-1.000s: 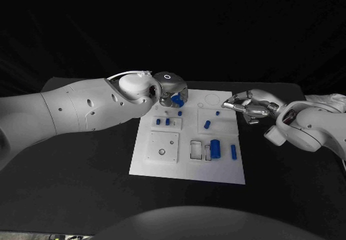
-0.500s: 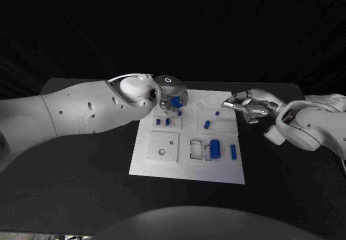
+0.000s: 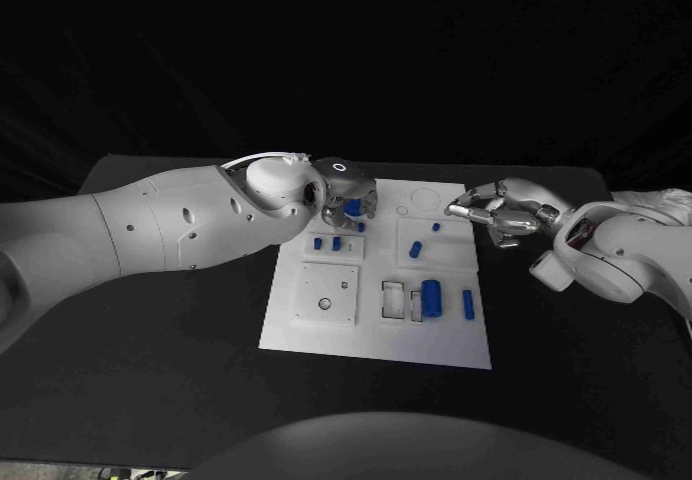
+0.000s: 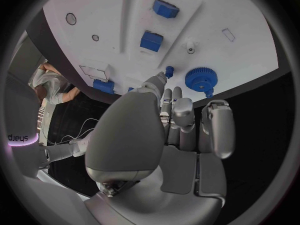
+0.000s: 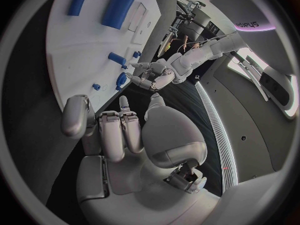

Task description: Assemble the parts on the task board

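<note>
A flat white task board (image 3: 378, 330) lies on the matte black worktop (image 3: 159, 370). At its 11 o'clock corner, the left robot hand (image 3: 346, 190) hovers empty, fingers apart, over a toothed blue gear (image 4: 201, 78). At 2 o'clock, the right robot hand (image 3: 498, 213) curls on nothing.

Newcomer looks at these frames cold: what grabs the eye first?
The white task board mid-table, dotted with small blue parts. Then the left hand over the board's far left corner, by a blue gear lying on the board near its edge. The right hand hovers at the board's far right edge, holding nothing.
</note>
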### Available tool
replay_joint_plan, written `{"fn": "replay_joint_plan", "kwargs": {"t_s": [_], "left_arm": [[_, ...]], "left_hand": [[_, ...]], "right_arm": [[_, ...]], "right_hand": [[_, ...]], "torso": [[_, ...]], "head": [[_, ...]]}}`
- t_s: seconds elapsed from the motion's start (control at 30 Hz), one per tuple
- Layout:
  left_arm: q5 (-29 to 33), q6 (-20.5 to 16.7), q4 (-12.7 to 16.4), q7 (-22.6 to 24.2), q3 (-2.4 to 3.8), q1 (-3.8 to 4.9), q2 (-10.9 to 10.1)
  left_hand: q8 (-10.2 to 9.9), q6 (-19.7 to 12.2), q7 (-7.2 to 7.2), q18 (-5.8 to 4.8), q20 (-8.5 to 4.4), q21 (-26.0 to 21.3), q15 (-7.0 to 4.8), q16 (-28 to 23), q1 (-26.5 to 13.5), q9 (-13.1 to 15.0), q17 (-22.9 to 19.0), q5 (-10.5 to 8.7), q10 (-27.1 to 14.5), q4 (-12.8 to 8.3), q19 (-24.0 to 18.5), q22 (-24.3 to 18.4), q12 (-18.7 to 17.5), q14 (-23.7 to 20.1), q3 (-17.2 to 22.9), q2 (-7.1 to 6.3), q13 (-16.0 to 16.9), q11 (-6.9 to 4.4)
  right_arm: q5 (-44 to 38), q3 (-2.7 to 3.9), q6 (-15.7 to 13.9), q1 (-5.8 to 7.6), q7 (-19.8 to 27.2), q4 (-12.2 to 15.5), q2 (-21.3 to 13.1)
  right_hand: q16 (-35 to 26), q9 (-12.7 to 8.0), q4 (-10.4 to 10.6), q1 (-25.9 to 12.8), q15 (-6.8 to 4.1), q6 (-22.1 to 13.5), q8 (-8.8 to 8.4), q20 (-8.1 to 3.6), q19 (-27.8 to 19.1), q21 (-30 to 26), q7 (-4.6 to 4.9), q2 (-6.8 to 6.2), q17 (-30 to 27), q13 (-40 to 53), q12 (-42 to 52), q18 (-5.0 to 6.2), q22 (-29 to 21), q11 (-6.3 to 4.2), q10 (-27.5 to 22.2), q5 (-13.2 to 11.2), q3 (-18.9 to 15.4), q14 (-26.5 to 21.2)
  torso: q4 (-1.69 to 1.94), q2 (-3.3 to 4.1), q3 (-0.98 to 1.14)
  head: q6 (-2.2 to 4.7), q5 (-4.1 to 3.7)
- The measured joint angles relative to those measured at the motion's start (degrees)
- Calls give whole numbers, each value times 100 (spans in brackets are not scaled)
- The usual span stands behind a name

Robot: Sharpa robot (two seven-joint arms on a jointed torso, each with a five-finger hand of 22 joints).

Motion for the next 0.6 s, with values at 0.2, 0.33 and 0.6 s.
{"fn": "replay_joint_plan", "kwargs": {"t_s": [0.2,0.33,0.6], "left_arm": [[-1,40,-40,-38,0,-71,29],[-2,50,-81,-55,0,-118,60],[-74,38,-143,-74,-1,-152,92]], "left_hand": [[0,9,-9,0,0,-21,7,-18,32,-11,-67,62,-1,-39,0,0,0,-7,39,32,5,1],[0,52,35,1,0,-21,-13,-18,55,-14,-103,169,-1,-60,0,0,0,-28,79,55,20,1],[19,163,105,1,0,-49,-6,-52,70,-17,-187,323,23,-125,0,0,-27,-61,156,69,35,20]], "right_arm": [[0,0,5,0,-4,7,-16],[0,-1,9,0,-7,14,-22],[0,-1,16,0,-14,20,-34]], "right_hand": [[1,0,0,0,0,0,0,0,0,0,0,0,0,0,-32,0,0,0,0,0,0,0],[1,0,0,0,0,0,0,0,0,0,0,0,-1,0,-33,0,0,1,0,0,0,0],[2,0,0,-1,0,0,0,0,1,0,0,-1,-1,0,-33,0,-1,1,-1,0,0,0]], "torso": [[1,2,-1],[1,2,-1],[-1,1,-4]], "head": [[0,-16],[0,-14],[0,-20]]}}
